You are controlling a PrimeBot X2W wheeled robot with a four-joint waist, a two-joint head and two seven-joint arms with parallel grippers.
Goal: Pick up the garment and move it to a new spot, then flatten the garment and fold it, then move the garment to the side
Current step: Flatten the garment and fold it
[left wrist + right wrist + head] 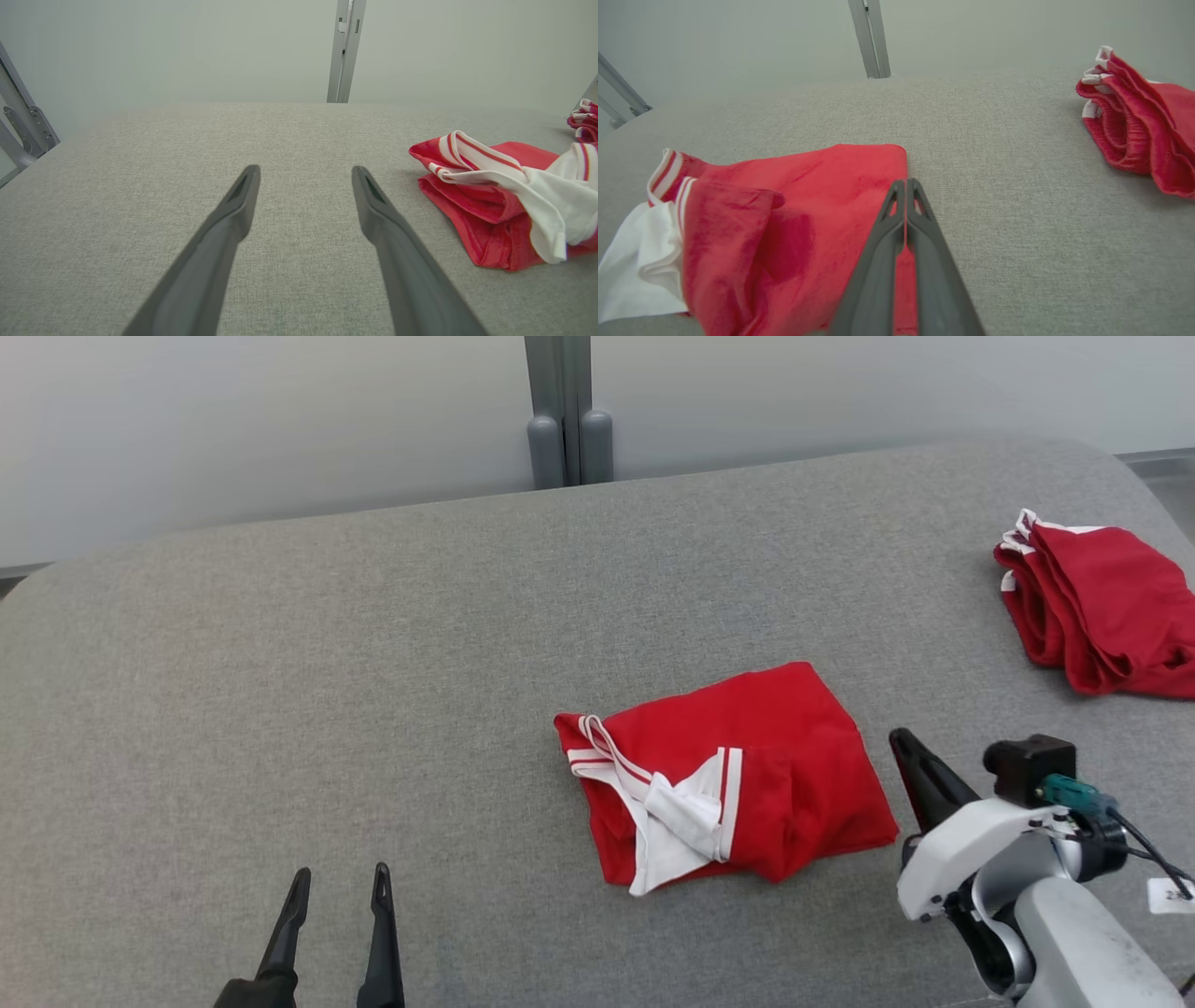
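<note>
The red cotton garment with white striped trim (pixel 747 765) lies folded mid-table on the grey fabric-covered table (pixel 280 709) (moving it aside seems left). The right gripper (pixel 906 183) is pinched together, empty, at its edge; the left gripper (pixel 341 873) stands apart, well clear.

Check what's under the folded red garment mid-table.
Gray fabric surface shows all around the folded red garment; its own white lining pokes out at the front. Anything beneath is covered.
</note>
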